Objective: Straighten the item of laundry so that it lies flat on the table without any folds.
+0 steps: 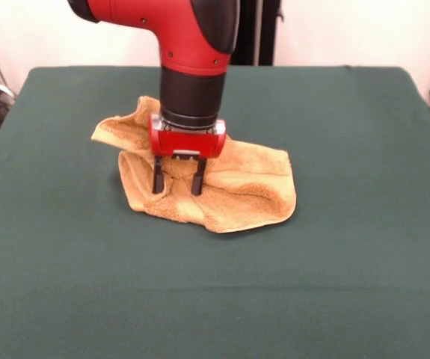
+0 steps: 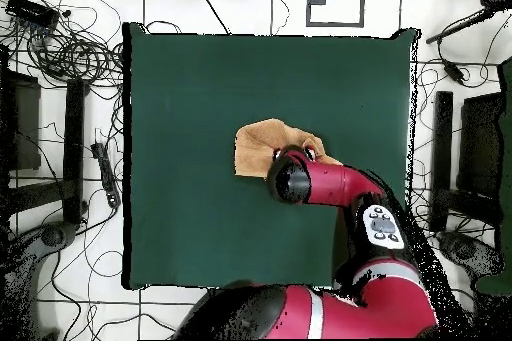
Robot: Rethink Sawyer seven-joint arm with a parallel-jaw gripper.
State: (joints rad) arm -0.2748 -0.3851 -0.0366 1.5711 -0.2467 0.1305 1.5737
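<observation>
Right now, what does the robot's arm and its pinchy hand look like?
The arm is thick and round, shiny red with black sections and small dark screw dots. Its wrist is a black cylinder ending in a red boxy block. The gripper has two thin, straight black fingers sticking down from that block. From overhead, a grey panel with dark buttons sits on the red arm.

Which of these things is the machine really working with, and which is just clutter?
Part of the job:
towel, crumpled and folded
green table
gripper, jaws open, down on the towel

Just lying about:
cables on the floor
dark equipment beside the table
</observation>
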